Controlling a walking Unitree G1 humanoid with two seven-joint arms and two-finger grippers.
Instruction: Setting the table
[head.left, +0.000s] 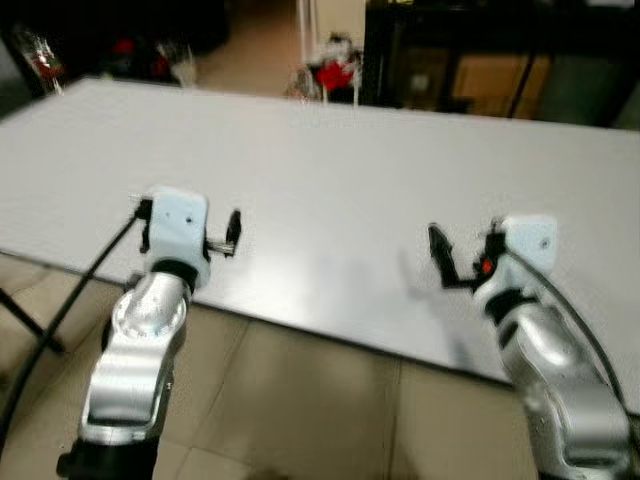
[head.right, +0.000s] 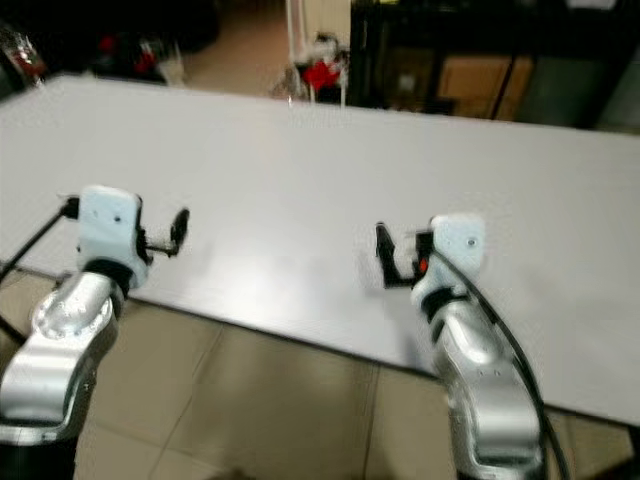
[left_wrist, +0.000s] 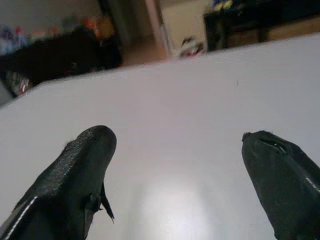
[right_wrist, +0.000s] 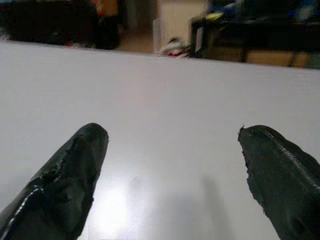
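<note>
Left eye view shows you a big white table (head.left: 330, 170) in front of the robot. Your left gripper (head.left: 225, 240) sits over the near edge of the table, on the left side. Your right gripper (head.left: 455, 262) sits over the near edge too, on the right side. The two are well apart from each other. Tan floor tiles (head.left: 290, 400) show under the table's edge. A dark cabinet (head.left: 480, 50) stands past the far side of the table, with something red (head.left: 335, 72) on the floor near it.

Right eye view shows you the same table and both arms from a little to the side.

Left wrist view looks along two black fingers (left_wrist: 75, 175). They are spread wide apart, with bare white table between them. They hold nothing.

Right wrist view looks along the other two black fingers (right_wrist: 65, 180). These are spread wide apart too, and you see just white table between them.
</note>
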